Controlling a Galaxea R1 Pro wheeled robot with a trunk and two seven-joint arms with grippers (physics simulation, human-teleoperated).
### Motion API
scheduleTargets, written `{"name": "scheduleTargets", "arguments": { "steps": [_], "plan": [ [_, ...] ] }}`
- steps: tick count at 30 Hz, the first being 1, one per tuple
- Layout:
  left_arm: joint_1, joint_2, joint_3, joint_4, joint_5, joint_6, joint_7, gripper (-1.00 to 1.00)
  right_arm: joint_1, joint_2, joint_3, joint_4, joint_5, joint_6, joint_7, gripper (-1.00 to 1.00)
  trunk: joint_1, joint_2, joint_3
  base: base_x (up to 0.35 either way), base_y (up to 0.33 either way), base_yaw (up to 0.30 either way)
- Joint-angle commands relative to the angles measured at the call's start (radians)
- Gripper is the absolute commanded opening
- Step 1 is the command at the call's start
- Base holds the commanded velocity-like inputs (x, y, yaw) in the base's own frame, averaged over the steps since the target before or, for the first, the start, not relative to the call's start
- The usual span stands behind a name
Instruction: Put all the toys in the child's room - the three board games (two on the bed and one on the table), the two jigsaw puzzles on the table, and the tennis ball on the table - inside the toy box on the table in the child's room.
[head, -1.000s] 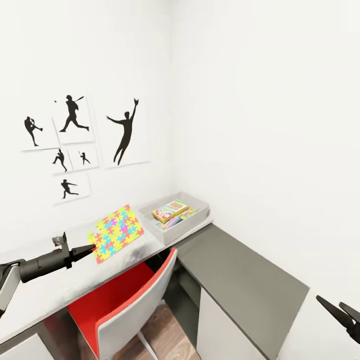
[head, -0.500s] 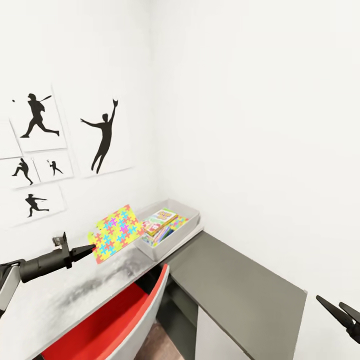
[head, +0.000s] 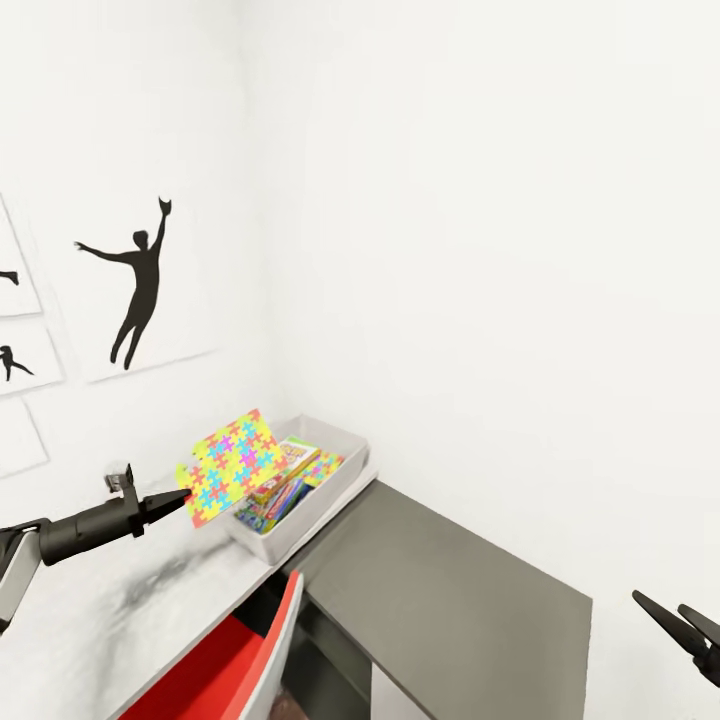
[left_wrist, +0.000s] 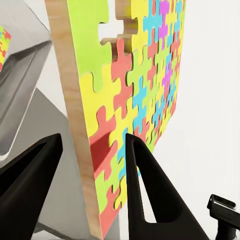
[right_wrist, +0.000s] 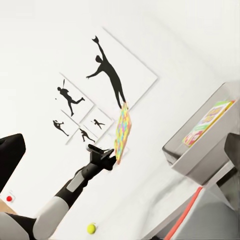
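From the head: left gripper (head: 183, 496) clamped on one corner of a jigsaw puzzle (head: 232, 465), held in the air above the light grey table (head: 110, 610), flat face tilted up toward the camera, long axis rising away from the fingertips toward the toy box (head: 300, 520); far edge overlapping the box's near rim. Inside the box, game boxes (head: 280, 480) lying flat. Right gripper (head: 680, 625) low at the right edge, fingers spread, holding nothing. Dark grey cabinet (head: 450, 600) beside the table, red chair (head: 225, 675) below, silhouette poster (head: 135, 285) on the wall. From the left wrist: both black fingers (left_wrist: 145, 185) pinching the puzzle slab (left_wrist: 135, 100) by its edge, wooden thickness facing the camera, slab running away along the fingers. From the right wrist: left arm (right_wrist: 75, 187) holding the puzzle (right_wrist: 122, 132) edge-on and nearly upright, toy box (right_wrist: 210, 140) well to one side, tennis ball (right_wrist: 91, 228) on the table.
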Motion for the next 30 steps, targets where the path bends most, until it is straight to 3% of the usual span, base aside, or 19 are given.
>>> {"name": "scheduleTargets", "arguments": {
  "steps": [1, 11, 30],
  "plan": [
    [-0.001, 0.000, 0.000, 0.000, 0.001, 0.006, -0.003, -1.00, 0.000, 0.000, 0.000, -0.001, -0.006, 0.008, -0.001, 1.00, 0.001, -0.001, 0.000, 0.181, 0.037, -0.239],
    [-0.001, 0.000, 0.000, 0.000, 0.002, 0.006, -0.003, -1.00, 0.000, 0.000, 0.000, 0.000, -0.005, 0.008, -0.001, 1.00, 0.001, -0.001, 0.009, 0.132, 0.166, -0.239],
    [-0.001, 0.000, 0.000, 0.000, 0.002, 0.006, -0.003, -1.00, 0.000, 0.000, 0.000, -0.001, -0.006, 0.008, -0.001, 1.00, 0.001, -0.001, 0.028, 0.005, 0.069, -0.239]
  ]
}}
